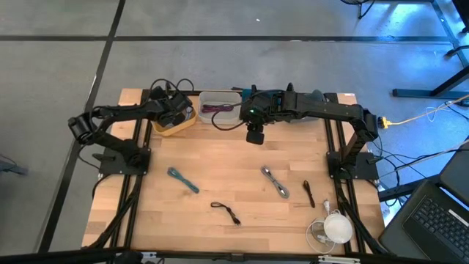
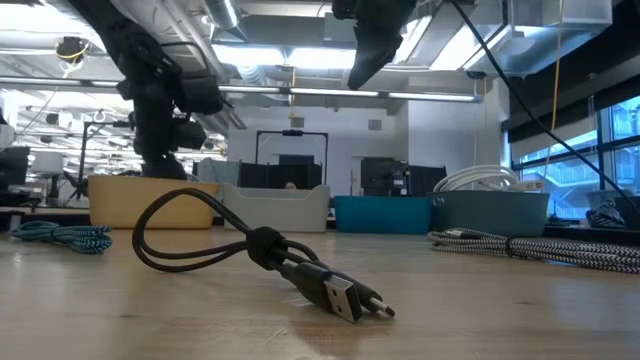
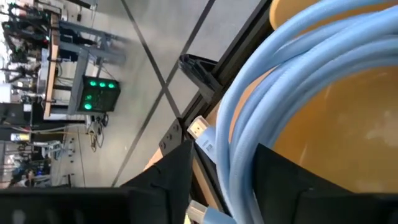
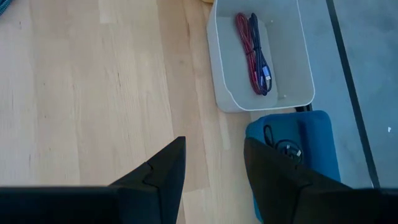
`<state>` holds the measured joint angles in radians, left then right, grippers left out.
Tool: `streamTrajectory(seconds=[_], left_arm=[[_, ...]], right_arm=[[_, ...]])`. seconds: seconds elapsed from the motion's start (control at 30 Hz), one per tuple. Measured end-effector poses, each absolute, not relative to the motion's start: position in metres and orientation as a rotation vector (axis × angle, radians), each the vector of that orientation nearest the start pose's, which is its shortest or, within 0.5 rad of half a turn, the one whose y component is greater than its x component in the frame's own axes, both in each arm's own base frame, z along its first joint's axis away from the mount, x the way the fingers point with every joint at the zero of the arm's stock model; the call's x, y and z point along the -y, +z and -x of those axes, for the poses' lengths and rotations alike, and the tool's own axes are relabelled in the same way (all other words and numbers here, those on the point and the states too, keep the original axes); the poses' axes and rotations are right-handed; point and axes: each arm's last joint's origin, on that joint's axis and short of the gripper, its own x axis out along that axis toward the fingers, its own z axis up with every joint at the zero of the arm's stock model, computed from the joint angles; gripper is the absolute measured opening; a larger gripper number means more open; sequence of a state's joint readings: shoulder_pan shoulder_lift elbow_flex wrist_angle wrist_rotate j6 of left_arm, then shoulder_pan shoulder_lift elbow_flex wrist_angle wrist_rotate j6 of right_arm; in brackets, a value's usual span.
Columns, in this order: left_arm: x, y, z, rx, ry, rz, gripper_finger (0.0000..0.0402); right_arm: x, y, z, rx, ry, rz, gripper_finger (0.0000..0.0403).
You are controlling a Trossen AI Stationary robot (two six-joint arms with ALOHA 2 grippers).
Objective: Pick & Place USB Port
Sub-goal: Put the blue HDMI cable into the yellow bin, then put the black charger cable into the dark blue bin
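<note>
no readable text, labels, numbers, signs

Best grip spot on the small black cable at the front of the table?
Grip the black cable at its tied middle, coming straight down from above. It lies flat on the table; there the strands bunch into one thick band, while the loop is thin and the plug tapers. Best set the fingers across the cable's length.

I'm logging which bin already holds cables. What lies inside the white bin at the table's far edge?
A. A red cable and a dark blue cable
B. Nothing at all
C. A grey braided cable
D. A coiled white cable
A: the right wrist view shows a red cable and a dark blue cable lying side by side on the floor of the white bin.
</note>
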<state>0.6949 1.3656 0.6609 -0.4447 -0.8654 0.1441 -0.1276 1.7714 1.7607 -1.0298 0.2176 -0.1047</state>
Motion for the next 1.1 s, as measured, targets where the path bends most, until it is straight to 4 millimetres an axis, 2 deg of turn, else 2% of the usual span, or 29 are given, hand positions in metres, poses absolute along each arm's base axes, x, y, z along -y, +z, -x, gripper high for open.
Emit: streamTrajectory(seconds=[0.17, 0.4, 0.63, 0.83, 0.97, 1.1], left_arm=[[-0.159, 0.180, -0.159, -1.342, 1.266, -0.243, 0.0169], [-0.155, 0.206, -0.155, -1.248, 1.246, -0.257, 0.0177], [-0.145, 0.204, -0.150, -1.294, 1.024, -0.150, 0.0176], [-0.143, 0.203, -0.148, -1.301, 0.982, -0.126, 0.0174], [-0.135, 0.211, -0.150, -1.223, 0.946, -0.095, 0.0169], [-0.118, 0.224, -0.150, -1.114, 0.866, -0.066, 0.0165]], right_arm=[[0.053, 0.337, -0.363, -1.061, -0.258, 0.141, 0.0165], [0.053, 0.337, -0.363, -1.061, -0.258, 0.142, 0.0164], [0.053, 0.337, -0.363, -1.061, -0.258, 0.142, 0.0164], [0.053, 0.337, -0.363, -1.065, -0.259, 0.139, 0.0164], [0.052, 0.334, -0.359, -1.109, -0.271, 0.111, 0.0164], [0.049, 0.331, -0.352, -1.179, -0.282, 0.080, 0.0164]])
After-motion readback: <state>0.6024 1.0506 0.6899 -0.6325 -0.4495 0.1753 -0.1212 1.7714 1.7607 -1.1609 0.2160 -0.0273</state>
